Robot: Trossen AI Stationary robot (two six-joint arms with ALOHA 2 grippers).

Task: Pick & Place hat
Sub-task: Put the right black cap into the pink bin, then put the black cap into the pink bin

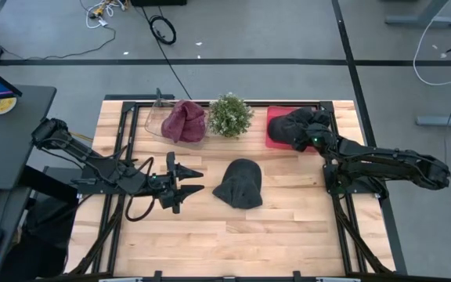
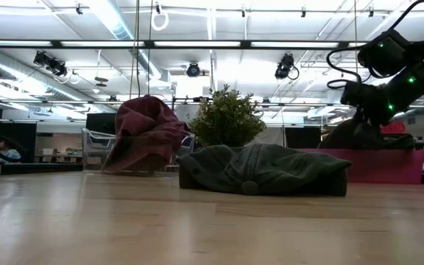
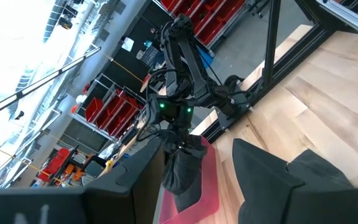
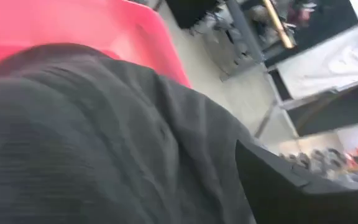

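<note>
A dark grey hat (image 1: 239, 185) lies flat on the wooden table's middle, also seen in the low view (image 2: 263, 169). My left gripper (image 1: 194, 181) is open just left of it, above the table, touching nothing. My right gripper (image 1: 302, 133) hovers over the pink bin (image 1: 274, 129) at the far right, part open at a second dark hat (image 3: 183, 171). That dark cloth fills the right wrist view (image 4: 92, 137). A maroon hat (image 1: 185, 121) sits in a clear container at the far edge. My right gripper (image 3: 178, 132) holds the second dark hat by its top part (image 3: 180, 148), coming from the side at a slant. The hat hangs bunched below the fingers, with its lower end (image 3: 178, 186) down at the pink bin (image 3: 209, 180). The gripper hides the contact itself.
A small potted plant (image 1: 229, 115) stands at the far edge between the clear container (image 1: 156, 121) and the pink bin. Black frame rails run along the table's left and right sides. Bare wood lies in front of the grey hat toward the near edge.
</note>
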